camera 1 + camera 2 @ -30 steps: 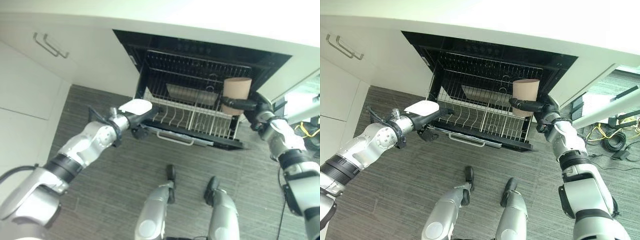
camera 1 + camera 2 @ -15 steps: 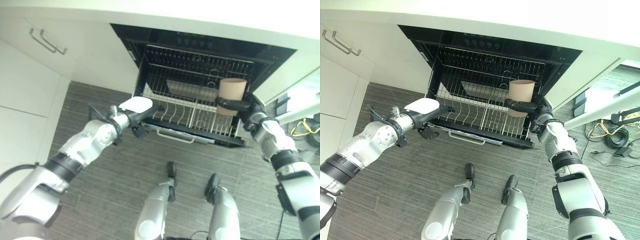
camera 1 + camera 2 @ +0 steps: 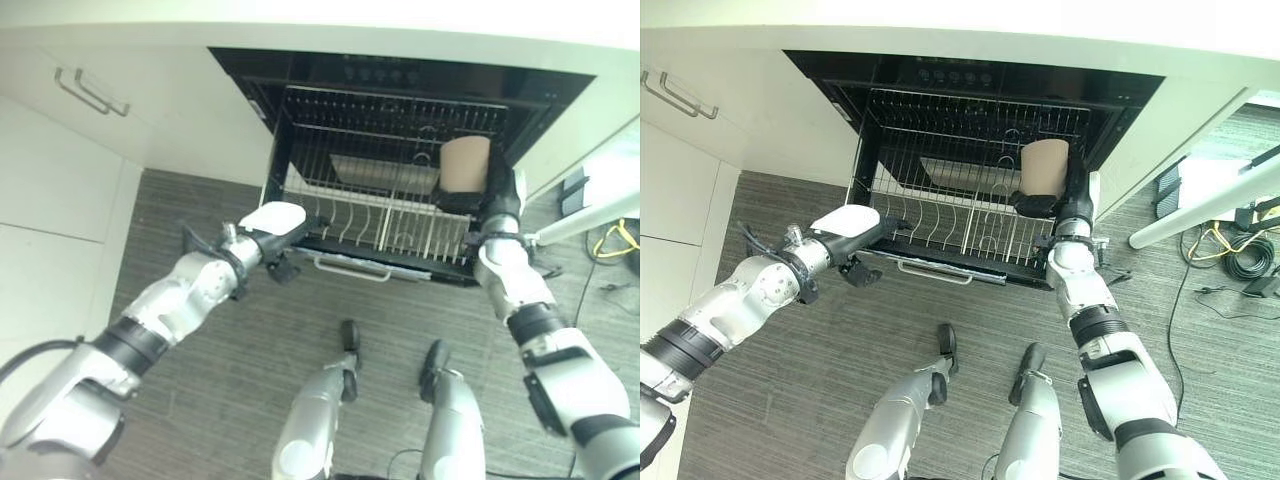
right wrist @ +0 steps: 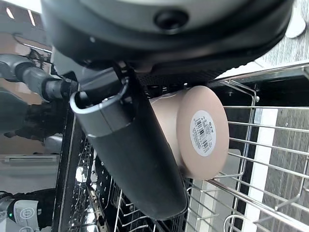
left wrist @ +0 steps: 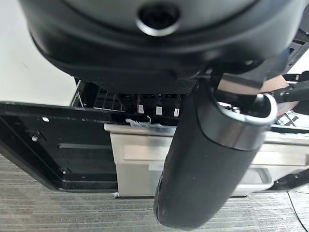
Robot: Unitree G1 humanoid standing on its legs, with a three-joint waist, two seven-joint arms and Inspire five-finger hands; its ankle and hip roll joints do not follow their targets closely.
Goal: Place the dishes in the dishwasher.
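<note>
A tan cup (image 3: 465, 163) lies on its side by my right hand (image 3: 497, 196), whose fingers and thumb (image 4: 130, 159) are open around it; its labelled base (image 4: 203, 133) shows in the right wrist view. The cup rests on the right rear of the pulled-out wire rack (image 3: 345, 222) of the open dishwasher. A flat panel shows through the wires from beneath the rack. My left hand (image 3: 268, 245), with a white cover on top, reaches its straight fingers to the rack's front left corner and holds nothing. Its thumb (image 5: 207, 164) sticks out before the rack's front.
The rack's handle (image 3: 350, 268) faces me at the front edge. White cabinet doors with a bar handle (image 3: 90, 92) stand to the left, and the counter runs above. A white table leg (image 3: 1200, 205) and coiled cables (image 3: 1230, 255) are to the right.
My right hand has carried the cup deeper over the rack's right side, and the forearm now points straight up at it. The left hand has stayed put. The camera has shifted.
</note>
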